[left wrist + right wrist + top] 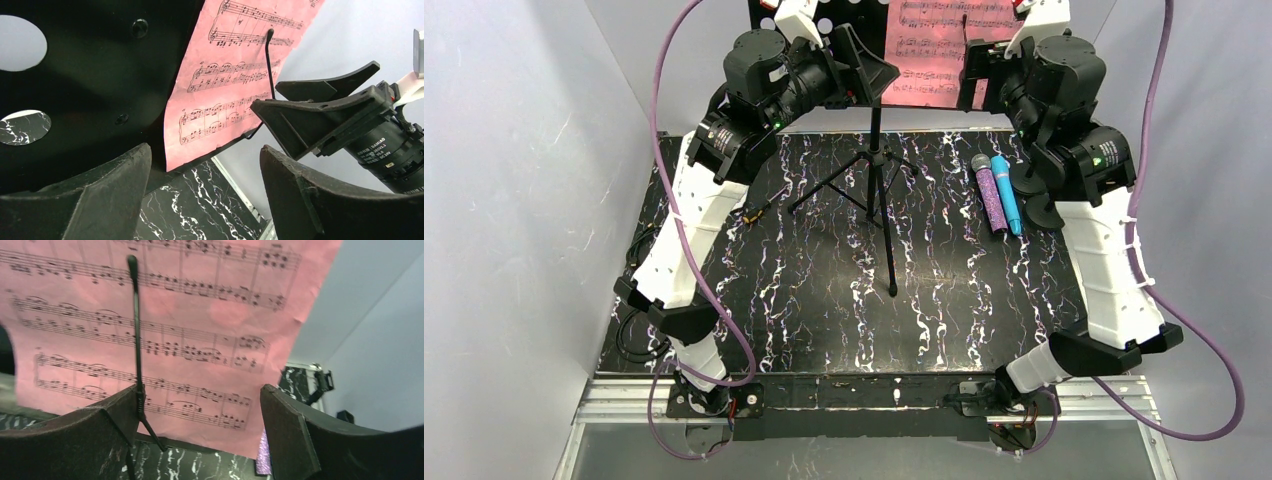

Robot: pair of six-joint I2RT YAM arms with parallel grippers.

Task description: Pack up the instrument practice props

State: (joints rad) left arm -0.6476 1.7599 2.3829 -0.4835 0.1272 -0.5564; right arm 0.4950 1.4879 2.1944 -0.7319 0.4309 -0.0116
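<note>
Facing the pink music sheet (210,325)
Both the left pincer (205,149) and the right pincer (200,389) are released, the sheet just ahead.

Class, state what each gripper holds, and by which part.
Nothing is held: left gripper and right gripper both stand open near the pink music sheet.

Music sheet (929,60) sits on tripod (879,190); microphones (990,195) lie right of it.

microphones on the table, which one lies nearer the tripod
The purple glitter microphone, the one with the grey head; the blue microphone lies beside it on the side away from the tripod.
</note>
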